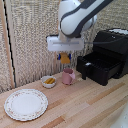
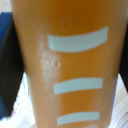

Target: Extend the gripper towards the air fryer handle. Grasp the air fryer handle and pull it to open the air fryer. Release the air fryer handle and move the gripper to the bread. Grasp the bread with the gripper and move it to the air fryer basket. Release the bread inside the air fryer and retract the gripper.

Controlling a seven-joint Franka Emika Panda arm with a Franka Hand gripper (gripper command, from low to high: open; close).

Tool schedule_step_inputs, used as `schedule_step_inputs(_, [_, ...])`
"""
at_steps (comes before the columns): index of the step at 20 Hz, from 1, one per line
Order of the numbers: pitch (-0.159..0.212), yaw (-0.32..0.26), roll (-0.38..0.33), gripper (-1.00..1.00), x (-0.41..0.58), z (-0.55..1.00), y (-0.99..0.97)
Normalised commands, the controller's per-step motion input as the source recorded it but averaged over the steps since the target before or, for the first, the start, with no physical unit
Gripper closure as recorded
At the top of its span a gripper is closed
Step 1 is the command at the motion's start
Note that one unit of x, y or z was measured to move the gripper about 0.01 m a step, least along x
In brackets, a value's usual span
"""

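Note:
My gripper hangs in the air under the white wrist block, shut on the bread, a golden-yellow block. It is above the pink cup and off to the exterior view's left of the air fryer. In the wrist view the bread fills nearly the whole picture, with a dark blue finger at its side. The air fryer basket is pulled out of the black appliance. Its handle juts toward the cup.
A pink cup stands on the wooden table just in front of the drawer's handle. Beside it is a small white bowl with orange-yellow bits. A patterned white plate lies near the front. A woven screen is behind.

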Motion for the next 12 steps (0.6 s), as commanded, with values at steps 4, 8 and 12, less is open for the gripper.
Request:
schedule_step_inputs(4, [-0.004, -0.130, -0.001, 1.00, 0.290, 0.70, -0.72])
schedule_step_inputs(8, [-0.052, -0.089, 0.005, 1.00, 0.271, 0.58, -0.87])
schedule_step_inputs(12, [-0.095, -0.072, 0.007, 1.00, 0.226, 0.41, -0.93])
